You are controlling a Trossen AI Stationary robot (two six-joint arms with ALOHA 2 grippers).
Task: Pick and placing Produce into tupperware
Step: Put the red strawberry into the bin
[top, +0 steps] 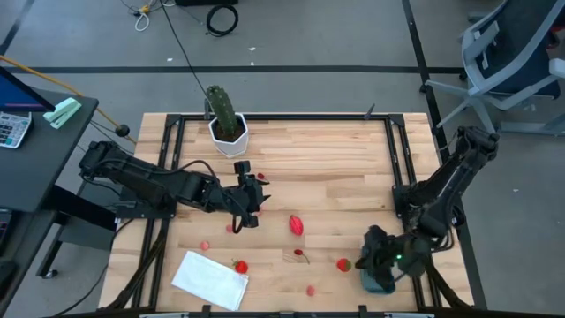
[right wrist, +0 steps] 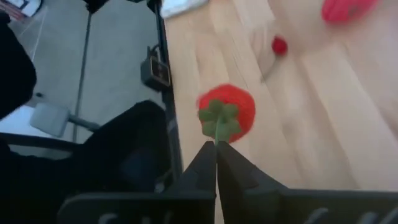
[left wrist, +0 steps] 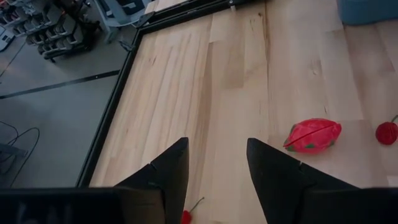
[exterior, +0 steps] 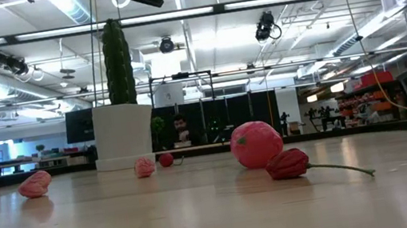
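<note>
High view: my left gripper (top: pixel 250 208) hangs over the middle of the wooden table (top: pixel 335 150), just beside a large pink fruit (top: pixel 297 224). My right gripper (top: pixel 364 259) sits near the front right corner, right over the teal tupperware (top: pixel 380 283), with a red strawberry (top: pixel 343 264) at its tip. More small produce lies scattered along the front, some by a white sheet (top: pixel 210 280); a cactus (top: pixel 226 112) stands at the back.

Low view: my left gripper's tip shows at the top edge — below are the cactus pot (exterior: pixel 123 136), the pink fruit (exterior: pixel 256 143) and a stemmed red piece (exterior: pixel 287 164) just in front of it.

Left wrist view: my fingers (left wrist: pixel 168 174) are spread apart over bare wood, gripping nothing, the pink fruit (left wrist: pixel 313 135) off to one side.

Right wrist view: my fingers (right wrist: pixel 205 163) are pressed together — pinching the green leafy top of the strawberry (right wrist: pixel 227 111).
</note>
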